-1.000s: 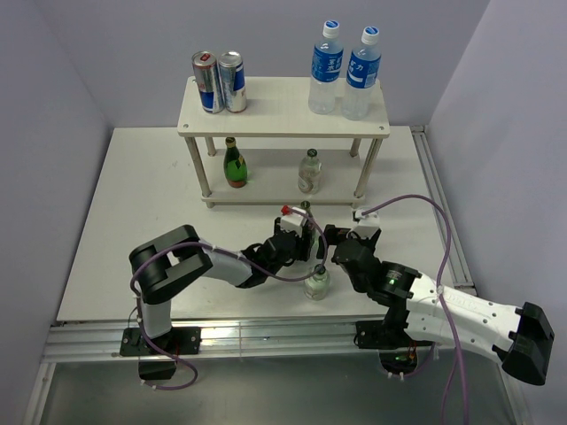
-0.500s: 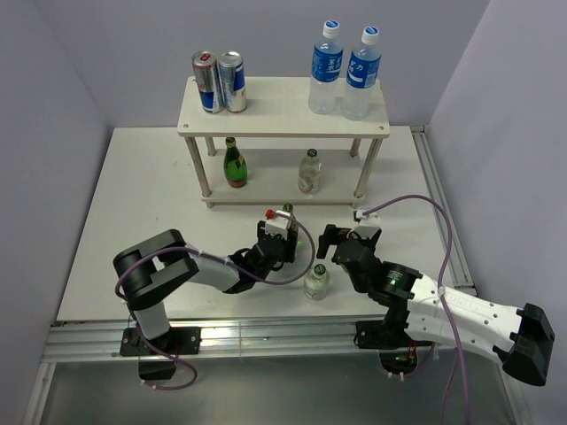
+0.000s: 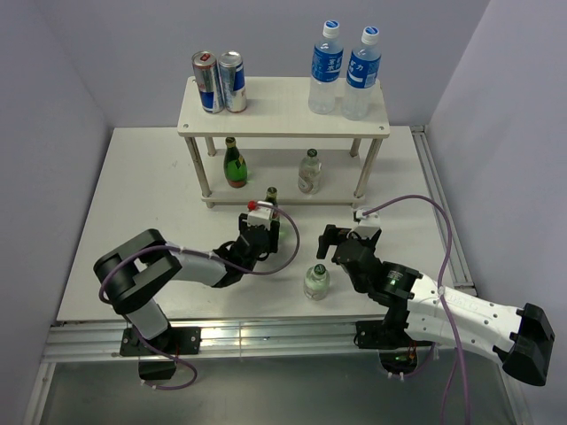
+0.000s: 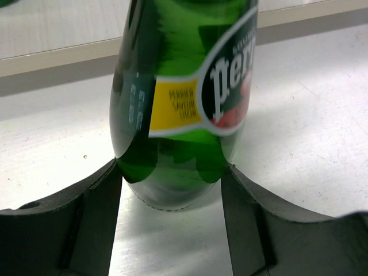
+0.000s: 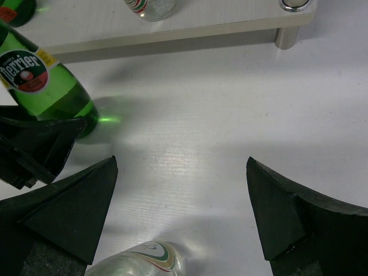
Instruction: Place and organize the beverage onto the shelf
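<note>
Two boards make up the shelf [image 3: 283,104], which stands at the far side of the table [image 3: 142,212]. Its top board carries two cans [image 3: 220,81] at the left end and two blue-labelled water bottles [image 3: 345,71] at the right end. On its lower board stand a green bottle [image 3: 234,164] towards the left and a glass bottle [image 3: 308,172] towards the right, well apart.

Just in front of the shelf, near its middle, my left gripper [image 4: 171,178] is clamped on a Perrier bottle [image 3: 271,195], one finger pressed against each side low on the green body. The right wrist view shows it tilted.

Farther out from the shelf, a loose bottle [image 3: 316,282] of clear glass stands on the table. My right gripper [image 5: 181,172] is near it, jaws spread wide and holding nothing.

I read "perrier" in white on the held bottle's label, but the print on its yellow patch is too small. I cannot read the writing on the cans or the water bottles.
</note>
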Tool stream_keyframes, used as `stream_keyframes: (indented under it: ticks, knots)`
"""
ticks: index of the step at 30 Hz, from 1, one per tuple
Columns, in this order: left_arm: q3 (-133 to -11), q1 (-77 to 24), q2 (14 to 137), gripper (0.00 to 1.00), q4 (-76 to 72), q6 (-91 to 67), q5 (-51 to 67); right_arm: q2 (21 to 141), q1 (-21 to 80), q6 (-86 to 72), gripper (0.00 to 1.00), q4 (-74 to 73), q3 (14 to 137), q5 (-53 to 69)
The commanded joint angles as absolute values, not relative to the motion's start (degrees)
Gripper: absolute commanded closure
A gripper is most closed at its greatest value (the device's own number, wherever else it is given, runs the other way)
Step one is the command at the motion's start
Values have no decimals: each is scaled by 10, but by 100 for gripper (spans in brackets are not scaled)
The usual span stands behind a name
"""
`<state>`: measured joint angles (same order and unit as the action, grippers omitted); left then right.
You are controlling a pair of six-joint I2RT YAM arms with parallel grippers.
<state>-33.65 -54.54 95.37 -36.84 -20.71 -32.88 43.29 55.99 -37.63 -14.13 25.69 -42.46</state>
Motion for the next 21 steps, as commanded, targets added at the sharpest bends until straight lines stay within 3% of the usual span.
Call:
stream_keyframes:
  ticks: [1, 21]
  knots:
    - [-341, -546, 911, 100, -446, -199, -358, 428, 561, -380, 0, -123, 251, -439]
    - [-280, -562, 976, 100, -474, -293, -342, 424, 561, -381, 0, -125, 250, -441]
